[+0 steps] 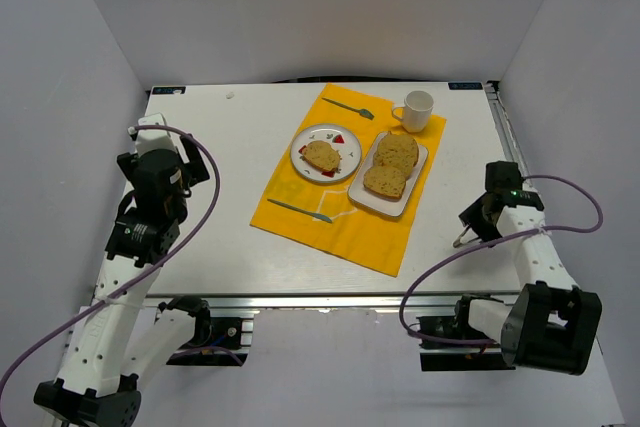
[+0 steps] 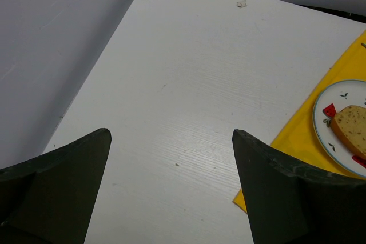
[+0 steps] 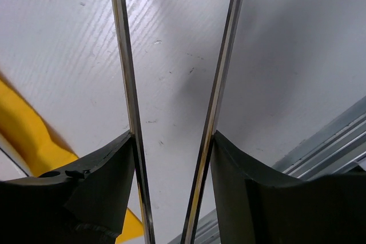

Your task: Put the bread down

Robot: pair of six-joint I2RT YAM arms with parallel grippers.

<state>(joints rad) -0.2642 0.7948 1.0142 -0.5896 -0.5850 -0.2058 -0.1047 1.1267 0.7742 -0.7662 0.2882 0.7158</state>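
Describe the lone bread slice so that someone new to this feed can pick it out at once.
On the yellow placemat at mid-table, find the round white plate on its left half. The bread slice lies on that plate, with red bits beside it. It is the only slice there: the far slice and the near slice share the rectangular white plate to its right.

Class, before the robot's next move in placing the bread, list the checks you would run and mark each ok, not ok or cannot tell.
1. Left gripper open, empty: ok.
2. Metal tongs clamped in right gripper: ok.
3. Nothing between the tong blades: ok.
4. Bread slice lying flat on round plate: ok.
5. Two more slices on rectangular plate: ok.
6. Tongs over a slice: not ok, they are off the yellow placemat.
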